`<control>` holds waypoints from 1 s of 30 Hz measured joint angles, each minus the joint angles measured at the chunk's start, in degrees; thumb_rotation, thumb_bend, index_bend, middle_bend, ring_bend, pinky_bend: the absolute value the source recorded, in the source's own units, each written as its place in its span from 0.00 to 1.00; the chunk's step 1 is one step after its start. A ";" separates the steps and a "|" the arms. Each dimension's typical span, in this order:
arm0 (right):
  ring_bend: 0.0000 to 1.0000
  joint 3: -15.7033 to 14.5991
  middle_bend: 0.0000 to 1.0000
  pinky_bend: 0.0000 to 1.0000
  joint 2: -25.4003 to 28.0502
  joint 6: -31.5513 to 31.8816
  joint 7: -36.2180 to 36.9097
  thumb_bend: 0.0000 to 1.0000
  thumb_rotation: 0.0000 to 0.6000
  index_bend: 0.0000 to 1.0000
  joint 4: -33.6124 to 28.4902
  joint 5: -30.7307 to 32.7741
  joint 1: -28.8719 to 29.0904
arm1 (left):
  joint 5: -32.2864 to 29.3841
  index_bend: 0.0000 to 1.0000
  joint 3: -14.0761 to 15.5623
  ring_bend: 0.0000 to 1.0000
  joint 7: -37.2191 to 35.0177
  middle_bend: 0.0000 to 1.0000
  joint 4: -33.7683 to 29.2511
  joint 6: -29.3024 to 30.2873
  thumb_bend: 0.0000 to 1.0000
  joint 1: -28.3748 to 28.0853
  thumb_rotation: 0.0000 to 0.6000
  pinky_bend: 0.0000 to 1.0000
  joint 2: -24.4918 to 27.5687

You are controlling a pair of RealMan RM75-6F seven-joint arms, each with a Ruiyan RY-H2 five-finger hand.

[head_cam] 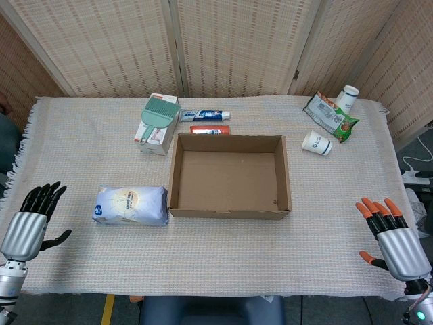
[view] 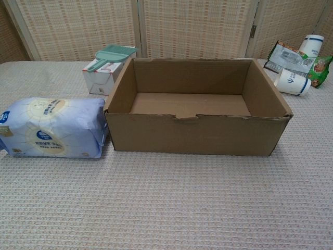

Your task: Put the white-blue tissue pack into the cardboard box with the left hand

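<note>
At the table's near left corner the left hand point(head_cam: 30, 220) hovers, fingers spread and holding nothing. The white-blue tissue pack point(head_cam: 130, 206) lies just left of the cardboard box point(head_cam: 229, 175). At the near right corner, the right hand point(head_cam: 390, 233) is likewise spread.

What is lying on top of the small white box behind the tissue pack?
A green plastic scoop lies on the small white box, its handle pointing toward the front-left. The box's top is mostly covered by it, so any print there cannot be seen.
</note>
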 measured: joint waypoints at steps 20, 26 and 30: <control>0.00 -0.22 0.03 0.00 -0.14 -0.70 -0.14 0.00 1.00 0.06 -0.01 0.07 0.19 | -0.21 0.00 0.30 0.00 1.85 0.00 -3.94 -1.17 0.18 -0.14 1.00 0.07 1.94; 0.00 -0.23 0.03 0.00 0.09 -0.35 0.73 0.00 1.00 0.06 -0.12 -0.16 0.17 | -0.64 0.00 0.69 0.00 5.95 0.00 -9.64 -2.36 0.18 -0.28 1.00 0.06 2.68; 0.00 -0.40 0.03 0.00 0.26 -0.77 0.82 0.00 1.00 0.06 -0.11 -0.20 0.30 | -0.87 0.00 0.71 0.00 9.62 0.00 -12.46 -3.75 0.18 -1.03 1.00 0.06 2.24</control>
